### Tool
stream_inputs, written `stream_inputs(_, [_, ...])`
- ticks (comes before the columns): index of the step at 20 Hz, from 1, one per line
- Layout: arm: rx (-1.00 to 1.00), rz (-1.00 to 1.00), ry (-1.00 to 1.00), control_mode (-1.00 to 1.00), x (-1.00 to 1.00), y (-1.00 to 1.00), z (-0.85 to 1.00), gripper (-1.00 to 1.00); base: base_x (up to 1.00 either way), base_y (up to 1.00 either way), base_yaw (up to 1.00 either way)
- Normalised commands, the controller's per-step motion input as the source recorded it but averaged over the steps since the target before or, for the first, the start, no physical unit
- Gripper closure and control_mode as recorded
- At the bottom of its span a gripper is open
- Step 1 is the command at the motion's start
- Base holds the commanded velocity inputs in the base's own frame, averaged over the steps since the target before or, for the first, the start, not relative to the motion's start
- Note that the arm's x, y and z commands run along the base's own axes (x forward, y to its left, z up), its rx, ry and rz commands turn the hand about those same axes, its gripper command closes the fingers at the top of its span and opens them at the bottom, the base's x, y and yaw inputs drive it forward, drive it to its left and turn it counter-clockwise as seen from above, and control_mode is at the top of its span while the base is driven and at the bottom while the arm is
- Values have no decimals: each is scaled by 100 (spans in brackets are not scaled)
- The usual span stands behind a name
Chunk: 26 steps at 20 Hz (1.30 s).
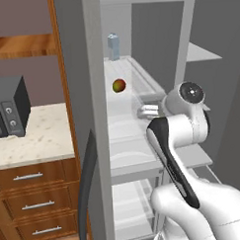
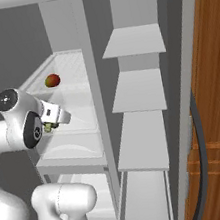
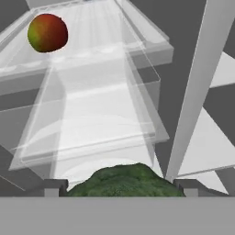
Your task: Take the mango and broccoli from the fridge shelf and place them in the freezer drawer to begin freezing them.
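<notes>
Broccoli [image 3: 124,180]: dark green, bumpy rounded floret head, sitting between the two dark fingertips [image 3: 55,187] at 6 o'clock in the hand view; the gripper [image 3: 121,188] is pinching it. From the right base view a sliver of green shows at the gripper [image 2: 50,126], just under the white hand block at 9 o'clock of the frame. Arm: white with dark joints, elbow folded high, forearm reaching forward into the open fridge at mid height; in the left base view its hand [image 1: 149,111] lies at about 4 o'clock from the mango. Mango [image 1: 119,85]: small egg-shaped fruit, red-orange blending to yellow-green, smooth skin, resting on the fridge shelf [image 1: 135,74], a pale translucent ribbed shelf with a thin raised rim; in the hand view it sits at 10 o'clock [image 3: 47,33], well apart from the gripper. Clear bins [image 3: 92,124] lie below the shelf, between mango and broccoli in the hand view. Pale blue carton [image 1: 113,46] stands at the back of the shelf, at 12 o'clock from the mango; any printing is too small to read. Microwave [image 1: 10,107] on the stone counter [image 1: 38,138] at 9 o'clock; no legible markings.
</notes>
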Motion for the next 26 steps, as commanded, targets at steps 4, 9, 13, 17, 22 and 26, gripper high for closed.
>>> stream_inputs(4, [1,0,2,100,-39,0,-15,100,-50,0,-2])
stream_inputs(9, [0,0,0,100,0,0,0,100,-97,0,-7])
stream_inputs(13, [0,0,0,100,0,0,0,100,-64,-11,-13])
stream_inputs(17, [0,0,0,100,0,0,0,100,-24,-27,-17])
stream_inputs(22, [5,-5,4,-100,10,-32,-12,100,0,-25,-9])
stream_inputs(26, [18,-9,15,-100,50,-100,-53,100,0,0,0])
